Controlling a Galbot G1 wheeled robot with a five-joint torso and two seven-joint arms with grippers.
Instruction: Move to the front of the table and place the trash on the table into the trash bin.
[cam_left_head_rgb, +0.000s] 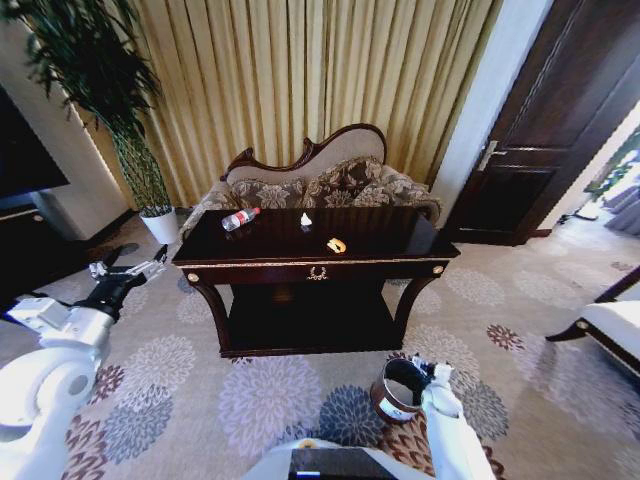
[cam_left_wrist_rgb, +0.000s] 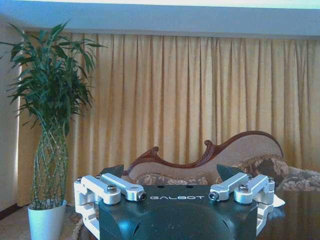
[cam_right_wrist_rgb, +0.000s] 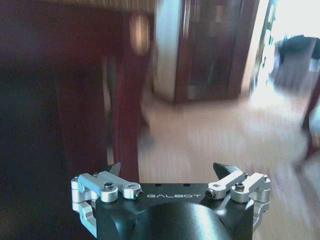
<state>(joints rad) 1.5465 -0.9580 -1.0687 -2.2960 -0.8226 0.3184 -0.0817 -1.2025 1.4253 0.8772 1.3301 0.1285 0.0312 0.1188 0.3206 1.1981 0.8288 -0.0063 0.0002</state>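
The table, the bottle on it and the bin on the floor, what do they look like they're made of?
The dark rectangular table looks like polished wood: glossy reflecting top, gold trim. The small clear bottle with a red label seems thin plastic, being see-through. The round reddish-brown bin could be plastic or lacquered metal; its smooth sheen leaves that open.

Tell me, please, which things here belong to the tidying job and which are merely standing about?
Job: table; bottle, paper bit, orange scrap; trash bin on the carpet; left gripper and right gripper, both open.
Standing about: sofa, potted plant, curtains, door.
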